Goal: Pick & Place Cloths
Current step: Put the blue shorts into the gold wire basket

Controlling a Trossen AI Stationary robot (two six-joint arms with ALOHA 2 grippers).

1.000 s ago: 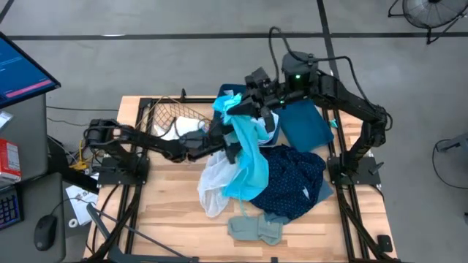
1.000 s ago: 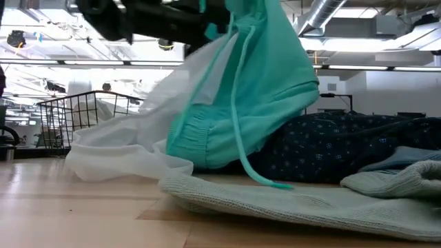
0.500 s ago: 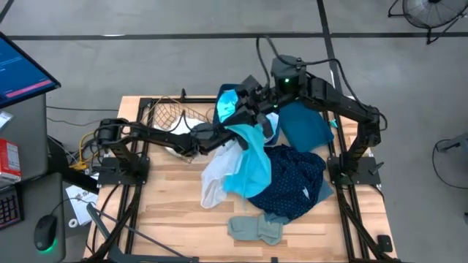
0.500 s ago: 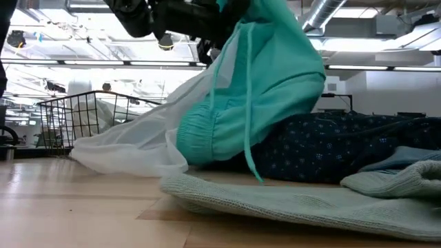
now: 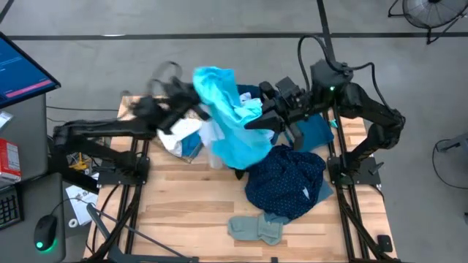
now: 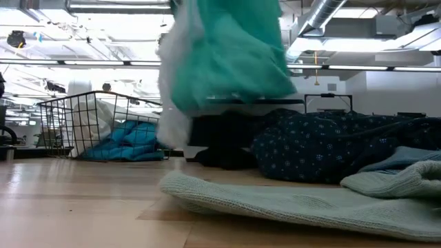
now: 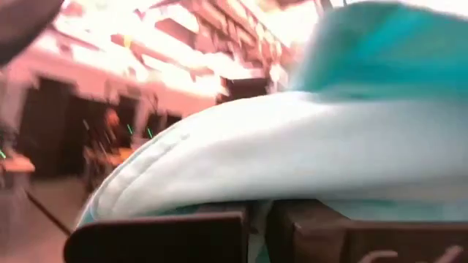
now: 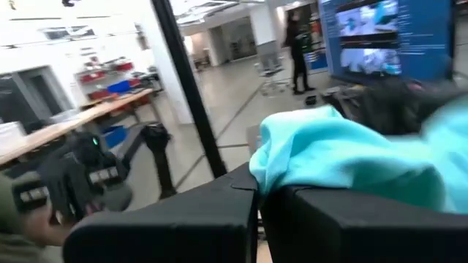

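overhead and table-level views share the lifted turquoise cloth (image 5: 227,117); wrist cameras press close.

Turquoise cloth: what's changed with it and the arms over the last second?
The turquoise cloth, with the pale cloth hanging beside it, has been lifted clear of the table and carried toward the wire basket. Both arms hold it up between them; the left gripper swung back toward the basket, and the right gripper shifted right. A black cloth now shows. The navy dotted cloth and grey-green cloth stayed put.
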